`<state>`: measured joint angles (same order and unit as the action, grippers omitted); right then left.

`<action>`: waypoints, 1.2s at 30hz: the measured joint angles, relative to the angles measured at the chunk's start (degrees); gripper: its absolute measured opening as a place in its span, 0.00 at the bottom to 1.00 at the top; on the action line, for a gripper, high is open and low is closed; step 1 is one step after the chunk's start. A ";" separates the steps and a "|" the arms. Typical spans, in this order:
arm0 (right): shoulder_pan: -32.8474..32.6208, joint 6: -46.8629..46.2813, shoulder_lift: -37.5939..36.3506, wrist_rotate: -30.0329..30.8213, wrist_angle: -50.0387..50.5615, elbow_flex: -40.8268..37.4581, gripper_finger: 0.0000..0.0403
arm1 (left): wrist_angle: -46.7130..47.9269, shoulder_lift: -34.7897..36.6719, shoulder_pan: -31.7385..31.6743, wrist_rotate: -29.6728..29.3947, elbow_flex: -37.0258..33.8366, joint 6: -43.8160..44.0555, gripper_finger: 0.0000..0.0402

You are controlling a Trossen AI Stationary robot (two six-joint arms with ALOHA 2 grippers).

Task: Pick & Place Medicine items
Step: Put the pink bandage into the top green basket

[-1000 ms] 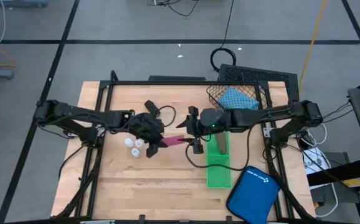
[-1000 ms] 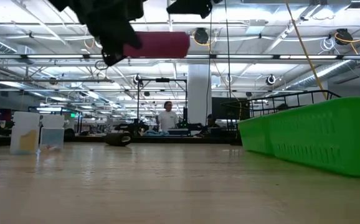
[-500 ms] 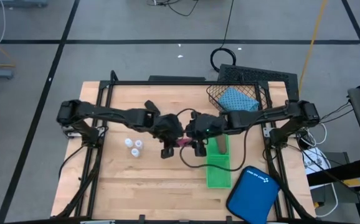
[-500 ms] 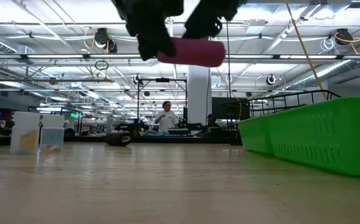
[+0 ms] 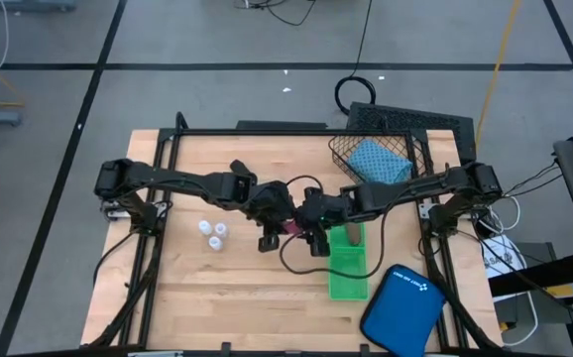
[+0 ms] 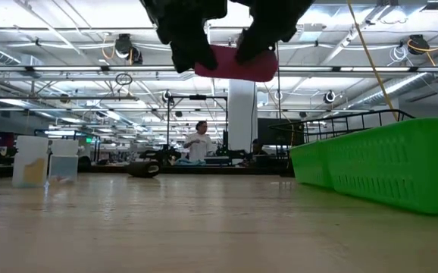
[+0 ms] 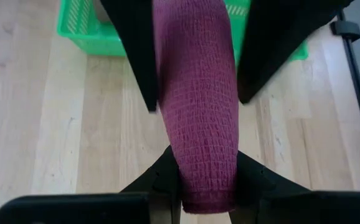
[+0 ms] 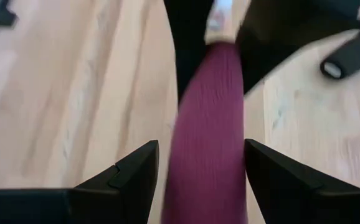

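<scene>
We see the pink roll (image 6: 234,64) held up in the air near the top centre of the low view, well above the surface (image 6: 204,227). Its long axis runs level there, left to right across the frame. In the high view the pink roll (image 5: 290,227) shows only as a small patch at the middle of the frame, between the two end effectors, so its direction cannot be read there.

The left end effector (image 5: 275,220) comes in from the left of the high view and pinches one end of the roll; in the left wrist view its fingers (image 7: 161,180) press against the roll on both sides. The right end effector (image 5: 311,224) reaches in from the right, and in the right wrist view its fingers (image 8: 133,171) stand spread on either side of the roll's other end, with a little gap showing on each side.

The surface is pale wood planks. Three small white bottles (image 5: 211,232) sit left of centre. A green tray (image 5: 346,266) lies just right of centre, a blue case (image 5: 401,307) at the lower right, and a teal pouch (image 5: 376,159) rests in a black wire basket (image 5: 351,149) at the upper right.

Beyond the surface, the low view shows a large hall with ceiling lights and a person (image 6: 198,142) far back at centre.
</scene>
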<state>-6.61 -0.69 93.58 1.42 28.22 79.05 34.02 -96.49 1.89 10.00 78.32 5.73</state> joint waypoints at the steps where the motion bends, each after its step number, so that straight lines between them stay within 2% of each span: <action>1: 0.02 0.03 0.10 0.02 0.08 -0.01 0.54 | -0.06 0.00 0.00 0.02 0.00 -0.03 0.22; 6: 0.22 0.20 0.97 0.13 -0.10 0.06 0.45 | 0.55 0.00 0.09 0.37 -0.11 0.23 0.22; 14: 0.22 3.56 0.94 0.12 -0.46 0.04 0.17 | 0.26 0.02 0.11 0.44 -0.11 0.81 0.22; 17: 0.22 2.97 0.88 0.25 0.88 0.06 0.16 | 0.13 0.09 0.07 0.51 -0.11 0.62 0.22; 21: -1.01 -3.42 0.63 3.12 4.77 0.41 0.16 | 1.06 2.73 0.25 -0.30 -0.15 -0.30 0.27; 27: -6.07 -17.16 -1.46 8.91 11.11 0.34 0.16 | -2.02 7.17 1.95 -4.60 -0.09 -6.42 0.39; 30: -9.24 -24.55 -2.40 10.43 16.18 -0.53 0.16 | -3.22 8.64 1.94 -4.97 0.04 -9.26 0.43; 36: -13.32 -39.27 -4.21 15.21 14.03 -2.32 0.16 | -6.05 10.29 1.28 -4.93 0.07 -11.84 0.48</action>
<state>-19.94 -39.97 89.37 16.63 42.25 76.73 27.97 -86.20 3.17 5.07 78.39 -6.11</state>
